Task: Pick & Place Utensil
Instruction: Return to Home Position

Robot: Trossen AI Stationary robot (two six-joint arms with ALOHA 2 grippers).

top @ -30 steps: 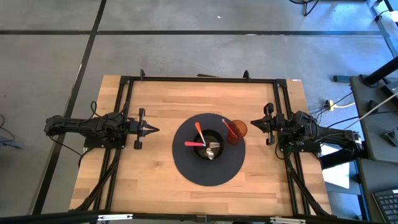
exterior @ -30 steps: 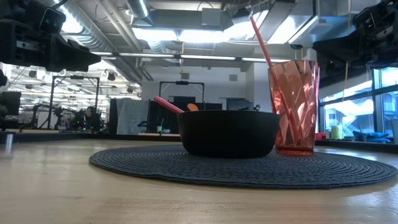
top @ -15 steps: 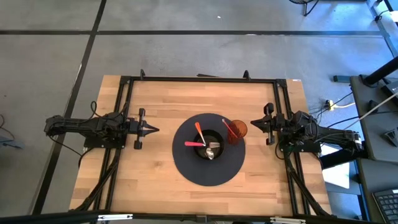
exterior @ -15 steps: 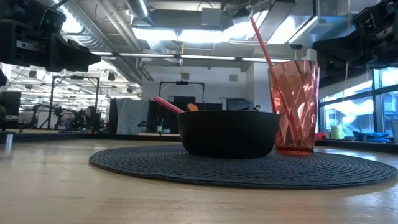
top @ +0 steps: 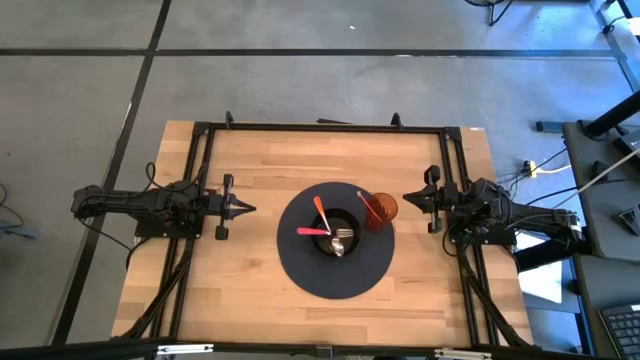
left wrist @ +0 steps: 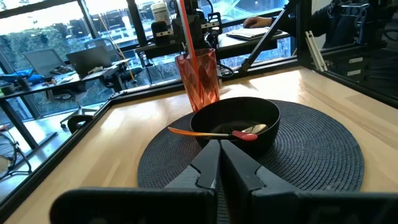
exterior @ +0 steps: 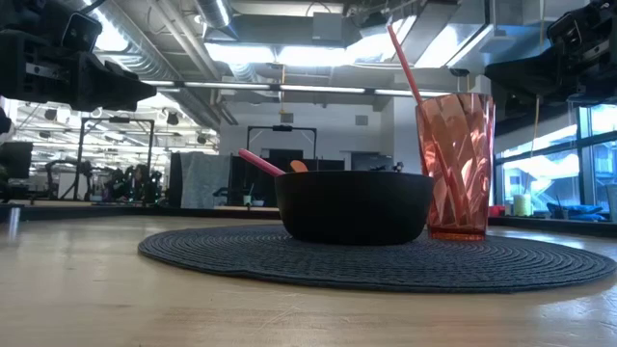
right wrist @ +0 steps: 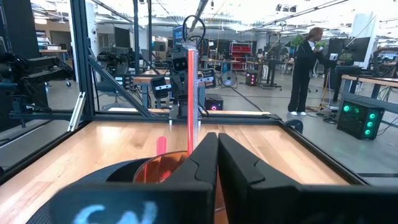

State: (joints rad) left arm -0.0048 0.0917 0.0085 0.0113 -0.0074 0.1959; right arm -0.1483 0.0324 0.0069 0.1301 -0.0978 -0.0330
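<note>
Handles of orange plastic spoon [top: 320, 211] and pink plastic fork [top: 309, 231] jutted over round black bowl [top: 352, 224]; left gripper [top: 249, 209], right gripper [top: 407, 198] sat closed.

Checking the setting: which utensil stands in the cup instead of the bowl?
The straw, leaning in the cup; the orange spoon and pink fork lie in the bowl.

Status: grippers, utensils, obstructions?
Left gripper shut, empty, left of round dark mat. Right gripper shut, empty, beside translucent reddish cup. Orange spoon, pink fork in black bowl; red straw in cup. No obstruction seen.
</note>
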